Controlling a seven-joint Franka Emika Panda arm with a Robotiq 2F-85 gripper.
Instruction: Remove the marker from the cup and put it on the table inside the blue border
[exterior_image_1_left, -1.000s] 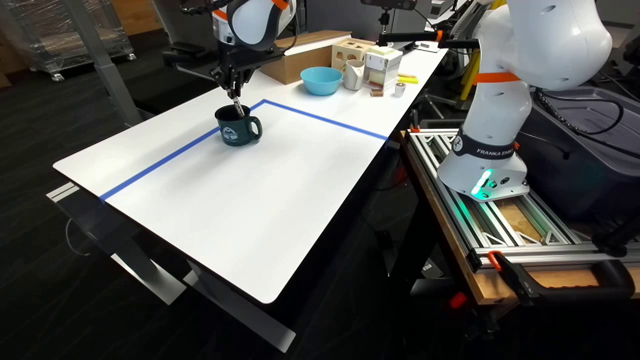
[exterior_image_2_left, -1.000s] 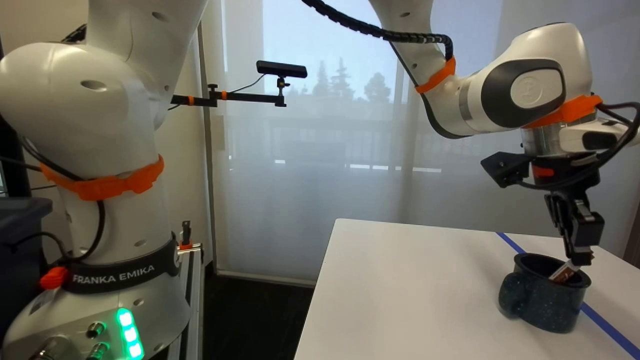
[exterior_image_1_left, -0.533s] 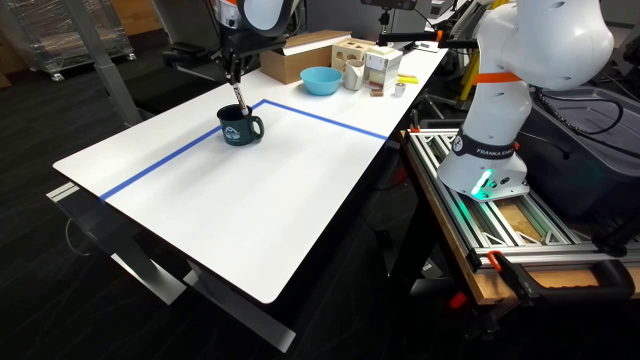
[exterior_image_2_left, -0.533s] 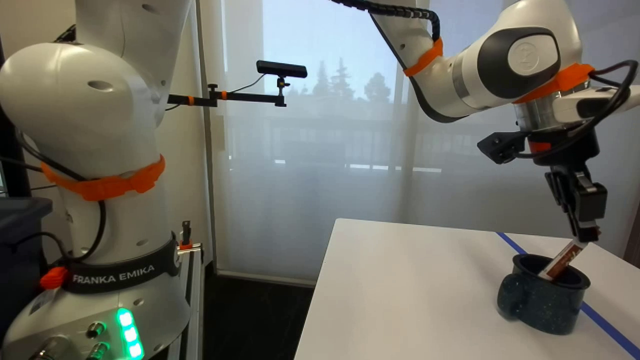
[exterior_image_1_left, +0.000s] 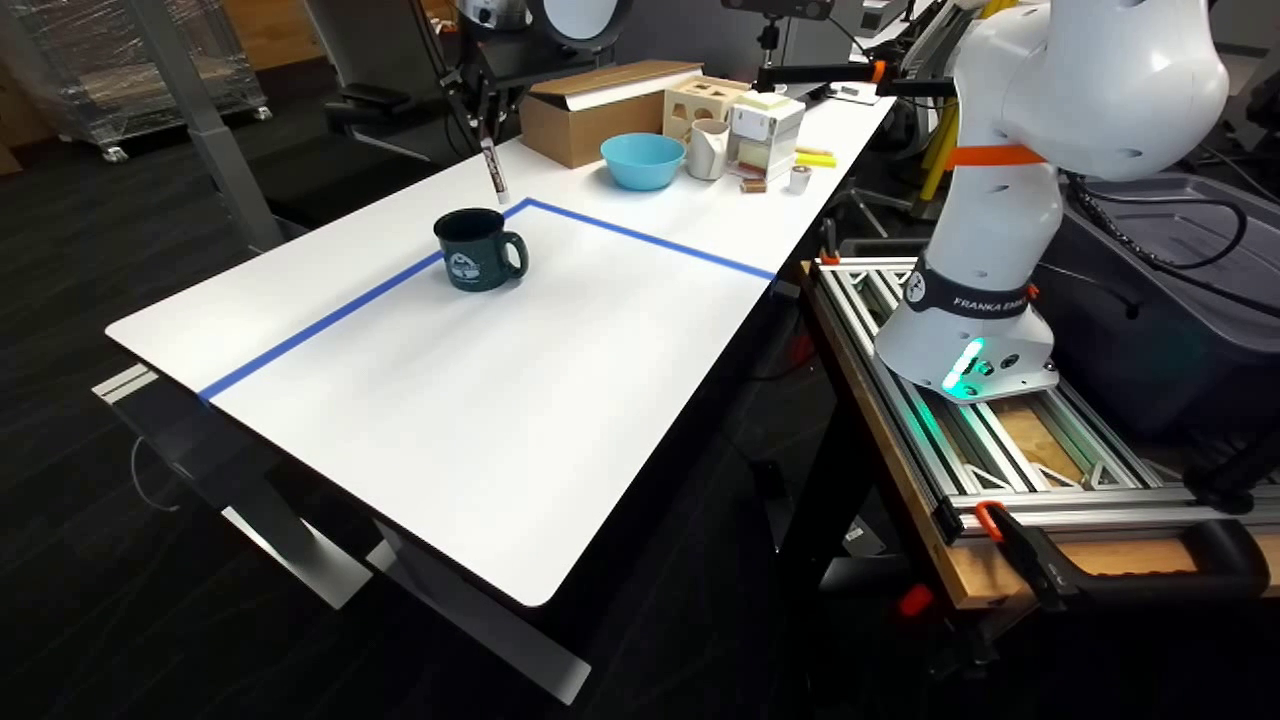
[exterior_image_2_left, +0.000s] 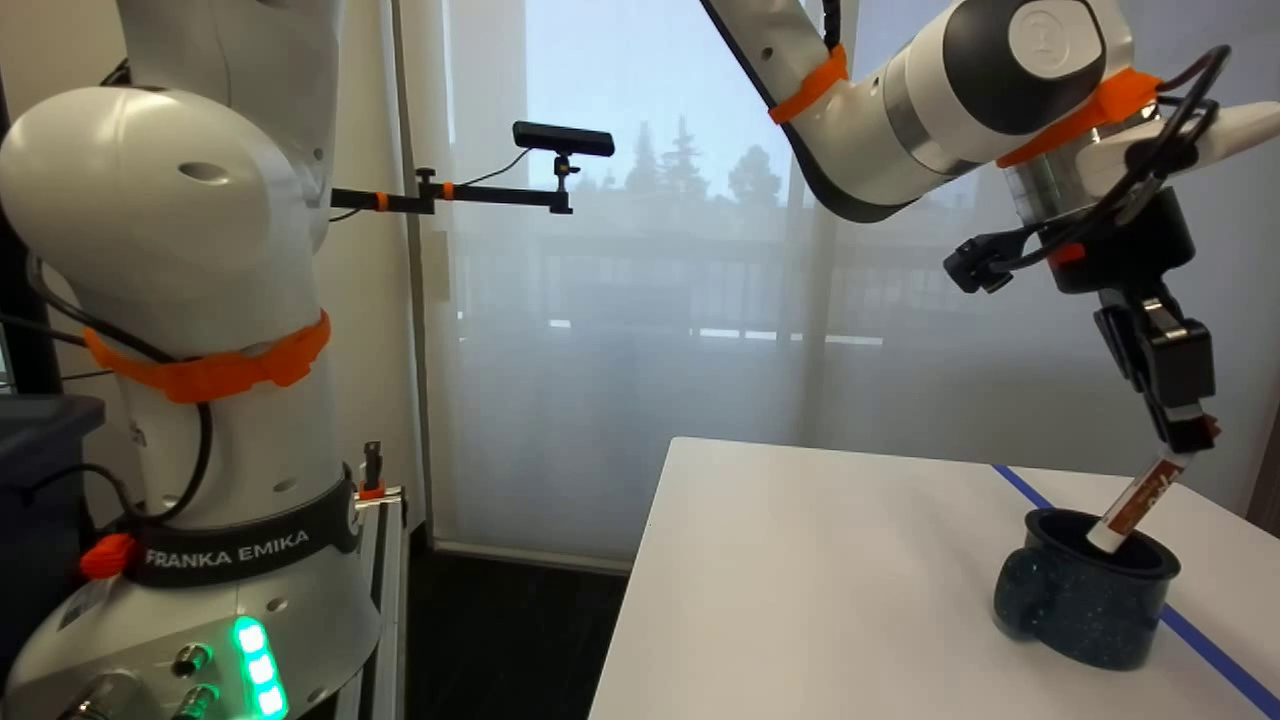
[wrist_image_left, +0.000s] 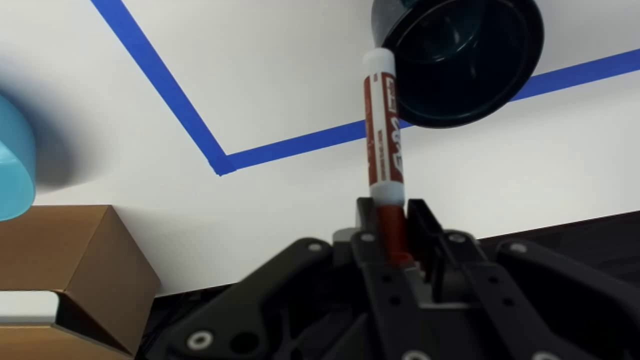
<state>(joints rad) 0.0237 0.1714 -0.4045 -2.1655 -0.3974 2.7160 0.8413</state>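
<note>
Red and white, a dry-erase marker (wrist_image_left: 382, 125) stands nearly vertical right of centre in the wrist view, its red end clamped in the black pincer (wrist_image_left: 391, 217) that fills the bottom of that frame. In an exterior view the dry-erase marker (exterior_image_1_left: 494, 172) hangs tilted in the upper left, out of the dark green mug (exterior_image_1_left: 475, 258), its white lower end showing just above the rim. The mug stands upright on the white bench (exterior_image_1_left: 430, 440), handle toward the right of that frame, hiding a stretch of the blue tape border (exterior_image_1_left: 650, 238). Near the top centre, a light blue bowl (exterior_image_1_left: 643, 165) sits beside a brown cardboard box (exterior_image_1_left: 590, 130). At the right stands the arm's white base (exterior_image_1_left: 920, 345), a green light strip (exterior_image_1_left: 964, 365) glowing on it.
</note>
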